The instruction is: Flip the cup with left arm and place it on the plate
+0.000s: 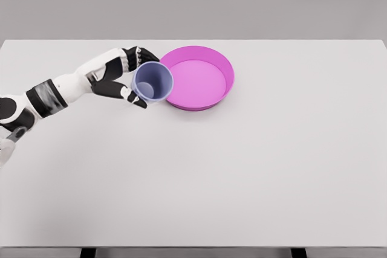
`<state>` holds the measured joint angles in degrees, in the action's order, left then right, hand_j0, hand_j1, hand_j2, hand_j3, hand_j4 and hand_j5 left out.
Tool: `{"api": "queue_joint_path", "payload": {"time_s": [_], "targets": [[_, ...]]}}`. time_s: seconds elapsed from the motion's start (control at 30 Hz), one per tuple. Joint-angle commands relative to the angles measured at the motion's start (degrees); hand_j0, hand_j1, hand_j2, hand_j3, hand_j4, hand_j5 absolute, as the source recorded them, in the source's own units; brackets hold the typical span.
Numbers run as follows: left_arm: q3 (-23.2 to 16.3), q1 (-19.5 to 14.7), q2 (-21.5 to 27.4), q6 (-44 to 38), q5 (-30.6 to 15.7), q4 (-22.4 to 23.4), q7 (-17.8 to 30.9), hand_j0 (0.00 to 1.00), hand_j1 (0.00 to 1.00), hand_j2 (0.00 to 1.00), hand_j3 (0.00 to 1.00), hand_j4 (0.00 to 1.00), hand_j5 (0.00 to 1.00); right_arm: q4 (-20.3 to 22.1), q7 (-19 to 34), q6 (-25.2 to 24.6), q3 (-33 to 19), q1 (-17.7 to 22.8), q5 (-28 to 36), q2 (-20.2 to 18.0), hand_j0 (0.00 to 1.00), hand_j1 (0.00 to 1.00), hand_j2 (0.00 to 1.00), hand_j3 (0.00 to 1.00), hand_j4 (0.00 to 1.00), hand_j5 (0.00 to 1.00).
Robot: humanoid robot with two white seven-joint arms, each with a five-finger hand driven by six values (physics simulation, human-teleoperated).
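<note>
A lavender-blue cup (152, 81) is held in my left hand (134, 77), tipped so that its open mouth faces the camera. My fingers wrap around its wall from the left, thumb below and fingers above. The cup overlaps the left rim of a magenta plate (225, 67) with a raised edge, which lies on the white table at the upper middle. Whether the cup touches the plate cannot be told. My left arm comes in from the lower left.
The white table (242, 173) stretches wide around the plate, with its front edge near the bottom of the picture. No other objects show on it.
</note>
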<state>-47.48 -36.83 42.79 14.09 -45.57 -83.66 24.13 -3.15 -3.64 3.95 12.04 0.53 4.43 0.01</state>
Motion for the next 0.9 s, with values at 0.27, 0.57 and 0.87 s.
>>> {"api": "queue_joint_path", "payload": {"time_s": [0.27,0.57,0.87], "targets": [[0.11,0.00,-9.30,0.23,-6.72,5.78,-2.86,0.53,0.53,0.53,0.53,0.53,0.53,-0.02,0.03,0.00,0.00,0.09,-0.03,-0.01,1.00,1.00,1.00,1.00,1.00,1.00],[1.69,-1.14,-18.35,0.50,-7.95,12.38,-4.88,0.50,0.50,0.50,0.50,0.50,0.50,-0.02,0.03,0.00,0.00,0.09,-0.03,-0.01,1.00,1.00,1.00,1.00,1.00,1.00],[2.04,-2.11,-23.54,2.87,-8.04,19.06,-4.97,0.52,0.52,0.52,0.52,0.52,0.52,-0.02,0.03,0.00,0.00,0.09,0.05,-0.01,1.00,1.00,1.00,1.00,1.00,1.00]]}}
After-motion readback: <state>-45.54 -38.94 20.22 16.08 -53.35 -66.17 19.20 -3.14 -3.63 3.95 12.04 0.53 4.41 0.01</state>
